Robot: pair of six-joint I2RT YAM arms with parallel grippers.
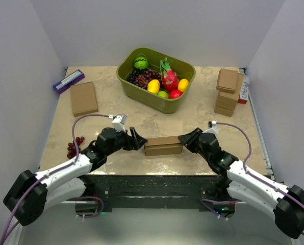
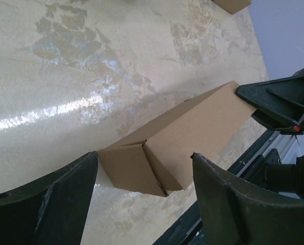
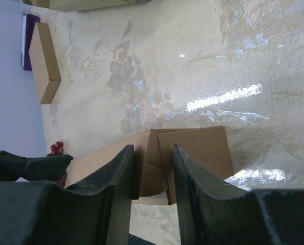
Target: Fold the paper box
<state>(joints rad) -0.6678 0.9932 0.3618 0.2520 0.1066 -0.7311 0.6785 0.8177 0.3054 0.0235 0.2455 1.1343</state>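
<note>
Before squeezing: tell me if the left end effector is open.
Yes, the left end effector has its fingers apart, flanking the paper box.

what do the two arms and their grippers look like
Both arms have white links and bulky black joints. A purple cable loops along the left arm and the right arm alike. The left gripper and right gripper carry dark, matte, curved fingers.
</note>
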